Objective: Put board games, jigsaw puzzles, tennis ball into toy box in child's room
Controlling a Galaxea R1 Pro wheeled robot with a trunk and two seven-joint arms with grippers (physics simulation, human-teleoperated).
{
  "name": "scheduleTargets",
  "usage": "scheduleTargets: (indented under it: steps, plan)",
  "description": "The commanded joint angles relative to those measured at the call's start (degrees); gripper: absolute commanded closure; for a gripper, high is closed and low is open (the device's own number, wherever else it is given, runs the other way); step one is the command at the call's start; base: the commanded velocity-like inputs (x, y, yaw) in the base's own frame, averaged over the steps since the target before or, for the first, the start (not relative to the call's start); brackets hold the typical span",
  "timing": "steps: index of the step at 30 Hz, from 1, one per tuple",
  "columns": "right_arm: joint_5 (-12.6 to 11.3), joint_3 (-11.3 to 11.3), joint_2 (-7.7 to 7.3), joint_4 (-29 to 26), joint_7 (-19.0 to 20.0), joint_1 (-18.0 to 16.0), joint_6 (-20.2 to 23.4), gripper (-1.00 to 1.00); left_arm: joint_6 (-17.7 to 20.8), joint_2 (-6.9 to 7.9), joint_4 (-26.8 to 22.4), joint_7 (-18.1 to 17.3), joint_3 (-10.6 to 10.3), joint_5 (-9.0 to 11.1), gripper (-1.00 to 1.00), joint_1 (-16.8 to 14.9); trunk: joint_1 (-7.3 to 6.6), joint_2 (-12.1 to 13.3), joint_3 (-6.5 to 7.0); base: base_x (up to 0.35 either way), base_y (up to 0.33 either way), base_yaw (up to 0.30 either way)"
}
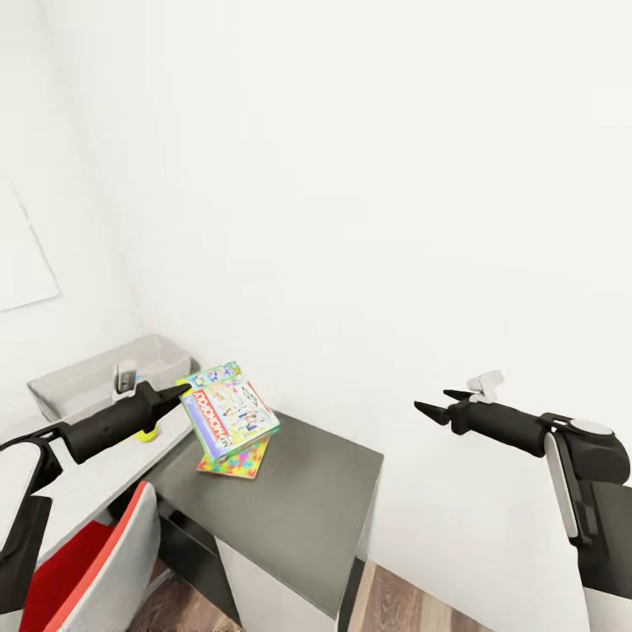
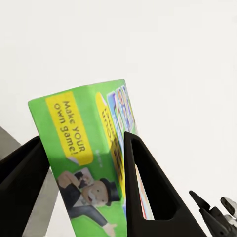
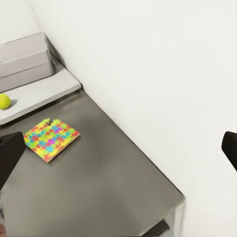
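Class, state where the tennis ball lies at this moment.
In the right wrist view the tennis ball lies on the pale-grey tabletop, in front of the toy box and apart from the jigsaw puzzle on the darker section.

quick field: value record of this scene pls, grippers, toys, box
left gripper: shut on the green-white board game, lifted and tilted above the dark corner section
right gripper: open, empty, in the air off to the right
jigsaw puzzle: flat on the dark corner section, below the held game
tennis ball: on the pale desk top, outside the toy box
toy box: at the back of the desk, by the wall
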Motion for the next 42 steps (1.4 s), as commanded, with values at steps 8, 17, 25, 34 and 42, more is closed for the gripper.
scheduleTargets:
  steps: [8, 17, 25, 34, 42]
  plan:
    - [0.5, -0.1, -0.05, -0.1, 0.4, -0.2, 0.3, -1.0, 0.4, -0.13, 0.0, 0.5, 0.1, 1.0, 1.0, -0.4, 0.03, -0.1, -0.12, 0.004, 0.046, 0.296]
    - [0.5, 0.0, -0.07, -0.1, 0.5, -0.4, 0.3, -1.0, 1.9, -3.45, 0.0, 23.1, -6.2, 16.8, 1.0, -18.0, 0.03, -0.1, -0.27, 0.0, 0.002, 0.282]
    - [0.5, 0.0, -0.12, -0.1, 0.5, -0.5, 0.3, -1.0, 2.0, -2.21, 0.1, 36.6, -7.8, 25.6, 1.0, -21.0, 0.03, -0.1, -0.76, 0.0, 0.15, 0.234]
    - [0.5, 0.0, -0.19, -0.1, 0.5, -0.3, -0.2, -1.0, 2.0, -0.98, 0.1, 36.9, -7.9, 25.9, 1.0, -21.0, 0.03, -0.1, -0.98, 0.102, 0.326, 0.102]
    - [0.5, -0.2, -0.43, -0.1, 0.8, -0.3, 0.0, -1.0, 2.0, -0.71, 0.3, 36.9, -8.2, 25.8, 1.0, -20.9, 0.03, -0.1, -1.0, 0.182, 0.309, 0.006]
